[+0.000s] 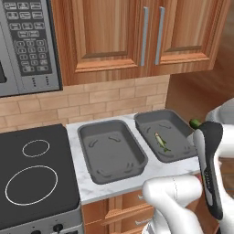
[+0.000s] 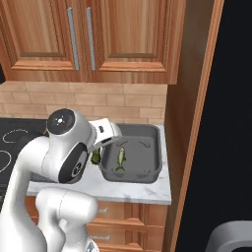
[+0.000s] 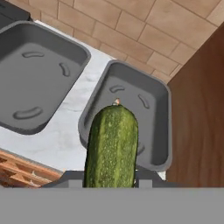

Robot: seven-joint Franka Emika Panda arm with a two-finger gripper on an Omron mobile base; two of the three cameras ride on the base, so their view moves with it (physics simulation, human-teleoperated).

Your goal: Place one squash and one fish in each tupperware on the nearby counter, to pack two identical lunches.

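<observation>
My gripper (image 3: 112,177) is shut on a dark green squash (image 3: 112,146), which stands up the middle of the hand view and hovers above the near end of the right tupperware (image 3: 153,118). The squash's tip (image 1: 195,123) peeks out beside my arm at that tray's right rim. From the right base view the squash (image 2: 95,156) hangs just left of the tray (image 2: 145,152). A greenish-yellow fish (image 1: 161,142) lies in the right tupperware (image 1: 157,119); in the hand view the squash covers most of it. The left tupperware (image 1: 109,157) holds nothing.
Both trays sit on a white marble counter (image 1: 155,171) against a brick backsplash. A black cooktop (image 1: 32,173) borders it on the left, with a microwave (image 1: 27,41) above. A tall wooden side panel (image 2: 189,113) closes the counter's right end. Wall cabinets (image 1: 137,32) hang overhead.
</observation>
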